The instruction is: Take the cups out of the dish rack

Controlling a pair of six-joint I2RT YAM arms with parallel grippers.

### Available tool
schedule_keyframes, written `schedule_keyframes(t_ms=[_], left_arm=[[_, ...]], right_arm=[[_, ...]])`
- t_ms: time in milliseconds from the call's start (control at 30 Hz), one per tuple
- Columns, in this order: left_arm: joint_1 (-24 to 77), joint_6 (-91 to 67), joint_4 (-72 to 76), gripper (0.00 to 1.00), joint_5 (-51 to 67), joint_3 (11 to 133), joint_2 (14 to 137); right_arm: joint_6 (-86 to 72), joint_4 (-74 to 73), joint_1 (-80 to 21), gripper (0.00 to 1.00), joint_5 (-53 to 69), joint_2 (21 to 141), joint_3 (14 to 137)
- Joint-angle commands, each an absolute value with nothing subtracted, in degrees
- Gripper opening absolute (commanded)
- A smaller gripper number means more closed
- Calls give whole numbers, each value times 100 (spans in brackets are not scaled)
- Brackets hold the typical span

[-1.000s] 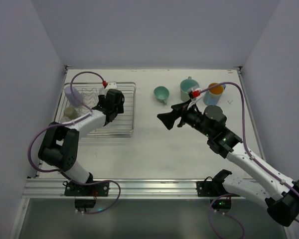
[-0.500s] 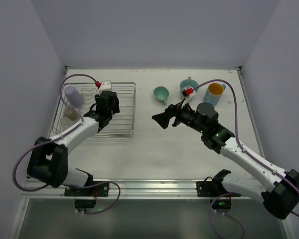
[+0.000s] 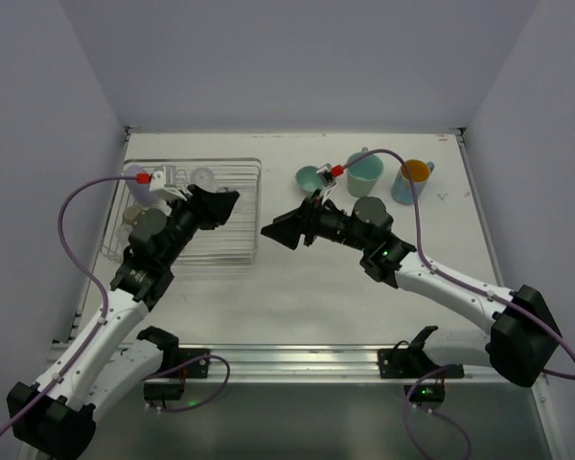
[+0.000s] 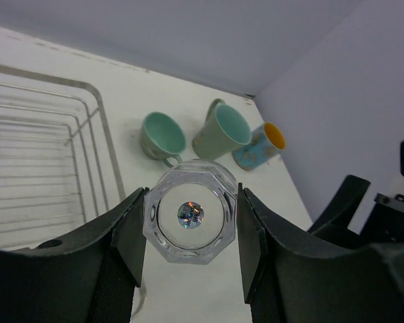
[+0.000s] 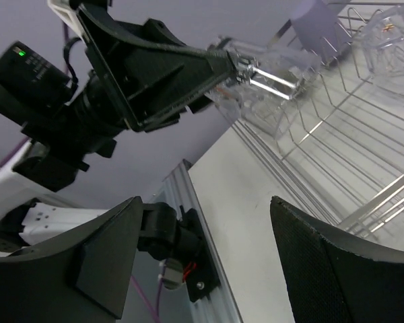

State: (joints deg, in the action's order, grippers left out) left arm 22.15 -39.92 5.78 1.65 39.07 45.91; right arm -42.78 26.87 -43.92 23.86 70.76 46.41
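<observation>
My left gripper (image 4: 190, 225) is shut on a clear glass (image 4: 190, 214) with an octagonal base, held in the air over the right edge of the silver dish rack (image 3: 241, 251). The top view shows this gripper (image 3: 232, 201) pointing right. My right gripper (image 3: 271, 230) is open and empty, facing the left one across a short gap. The right wrist view shows the held glass (image 5: 256, 77) ahead. A lavender cup (image 3: 139, 182), a clear glass (image 3: 203, 177) and a partly hidden beige cup (image 3: 131, 217) are in the rack.
A small mint cup (image 3: 310, 179), a mint mug (image 3: 364, 172) and a blue mug with orange inside (image 3: 412, 180) stand on the table at the back right. The walls enclose the table on three sides. The aluminium rail (image 3: 287, 362) runs along the near edge.
My left gripper has lifted out of the rack with the clear glass and swung right. My right gripper has moved left toward it, away from the mugs.
</observation>
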Motion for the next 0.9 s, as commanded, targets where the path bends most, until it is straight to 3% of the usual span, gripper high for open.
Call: schedule_keyframes(t_ms=[0, 200, 367, 433, 633, 667, 700, 733, 767, 800, 833, 867], left_arm=[[2215, -4833, 1431, 17, 1220, 3630, 4343], [2215, -5466, 2099, 17, 2003, 3393, 4263], [2215, -5686, 2373, 17, 2188, 3322, 4219], [2215, -5730, 2434, 17, 2232, 3305, 4219], [2215, -5765, 2505, 17, 2258, 3287, 4139], [2215, -5835, 2531, 19, 2328, 3287, 4183], [2215, -5836, 2531, 19, 2329, 3287, 4184], [2215, -5819, 2514, 20, 2320, 3287, 4175], [2215, -5784, 2488, 26, 2312, 3305, 4175], [2215, -5757, 2435, 30, 2320, 3322, 4184], [2215, -5731, 2400, 36, 2338, 3348, 4192], [2215, -5670, 2356, 51, 2338, 3392, 4192]], right_arm=[[-4877, 3814, -4403, 78, 2619, 7136, 4887], [-4931, 3841, -4395, 76, 2663, 7391, 5132], [-5036, 3963, -4403, 73, 2716, 7515, 5203], [-5045, 3999, -4395, 66, 2733, 7532, 5212], [-5019, 4025, -4395, 65, 2697, 7506, 5159], [-5114, 4226, -4403, 41, 2829, 7549, 5211], [-5115, 4228, -4395, 41, 2830, 7550, 5212], [-5194, 4332, -4403, 31, 2856, 7567, 5203], [-5212, 4472, -4395, 14, 2865, 7559, 5186], [-5212, 4474, -4395, 7, 2848, 7541, 5194], [-5177, 4430, -4395, 1, 2822, 7524, 5212], [-5142, 4238, -4403, 0, 2726, 7471, 5255]])
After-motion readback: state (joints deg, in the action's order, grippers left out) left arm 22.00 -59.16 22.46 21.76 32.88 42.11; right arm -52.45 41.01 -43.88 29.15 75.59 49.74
